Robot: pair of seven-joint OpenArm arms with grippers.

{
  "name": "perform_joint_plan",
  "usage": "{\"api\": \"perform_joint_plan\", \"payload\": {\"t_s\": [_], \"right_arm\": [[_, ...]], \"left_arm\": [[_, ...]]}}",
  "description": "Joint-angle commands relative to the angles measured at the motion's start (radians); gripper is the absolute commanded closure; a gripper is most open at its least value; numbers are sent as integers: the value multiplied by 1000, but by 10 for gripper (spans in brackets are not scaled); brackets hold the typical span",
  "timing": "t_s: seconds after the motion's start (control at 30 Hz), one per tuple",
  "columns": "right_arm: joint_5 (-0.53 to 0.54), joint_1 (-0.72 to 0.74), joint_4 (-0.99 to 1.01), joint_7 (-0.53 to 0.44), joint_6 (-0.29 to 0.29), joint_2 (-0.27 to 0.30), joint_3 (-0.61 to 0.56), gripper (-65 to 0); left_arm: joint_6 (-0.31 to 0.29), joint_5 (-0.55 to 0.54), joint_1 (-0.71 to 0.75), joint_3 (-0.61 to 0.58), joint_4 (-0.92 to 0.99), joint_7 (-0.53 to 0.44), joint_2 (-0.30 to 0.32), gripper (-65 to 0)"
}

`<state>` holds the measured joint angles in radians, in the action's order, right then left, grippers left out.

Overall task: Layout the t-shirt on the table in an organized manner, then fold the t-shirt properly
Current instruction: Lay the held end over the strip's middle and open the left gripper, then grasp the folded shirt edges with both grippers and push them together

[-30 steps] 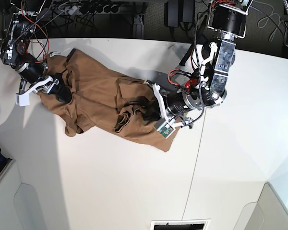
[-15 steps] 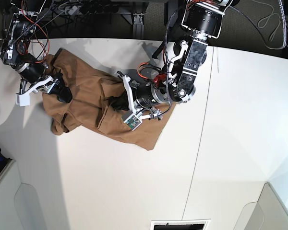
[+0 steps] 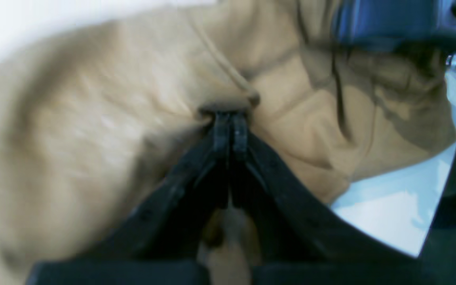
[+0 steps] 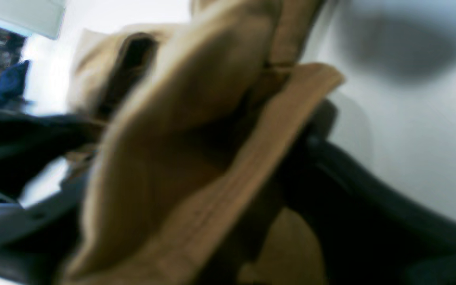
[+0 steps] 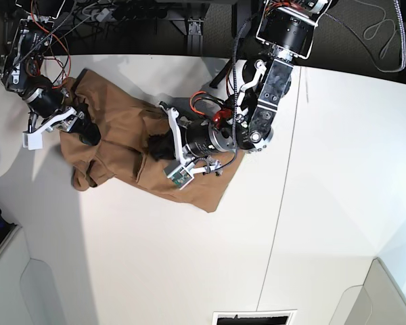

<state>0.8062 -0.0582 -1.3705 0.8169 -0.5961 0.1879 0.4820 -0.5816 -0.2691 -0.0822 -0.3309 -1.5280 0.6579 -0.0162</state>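
- The tan t-shirt (image 5: 128,149) lies bunched and creased on the far left part of the white table (image 5: 189,264), folds heaped over each other, one corner trailing toward the table's middle.
- The left gripper (image 3: 230,122) has its black jaws pressed together, pinching a fold of the shirt near a seam; in the base view it sits at the shirt's middle (image 5: 159,145).
- The right gripper (image 5: 88,132) is at the shirt's left edge; its wrist view shows cloth draped between black fingers (image 4: 350,190), with the jaws apart, though blur hides whether they grip.
- A thin dark seam (image 5: 284,183) crosses the table right of the shirt.
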Motion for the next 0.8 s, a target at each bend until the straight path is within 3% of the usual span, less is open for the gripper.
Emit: {"api": "perform_joint_plan", "payload": {"t_s": [0.0,0.1,0.53,0.77], "right_arm": [[-24,0,-6,24,8,8,0,-244],[-25,0,-6,24,8,9,0,0],[-71,104,-8,25,9,78,120,0],[-56,184,-8,48,9,120,126,0]], "left_arm": [[-8,-33,-23,6,-39,-11,6,0],[-15,-83,-23,24,-82,5,50,0],[-30,-168,28,219,-144,26,242,0],[-30,-168,97,223,-63,-40,223,0]]}}
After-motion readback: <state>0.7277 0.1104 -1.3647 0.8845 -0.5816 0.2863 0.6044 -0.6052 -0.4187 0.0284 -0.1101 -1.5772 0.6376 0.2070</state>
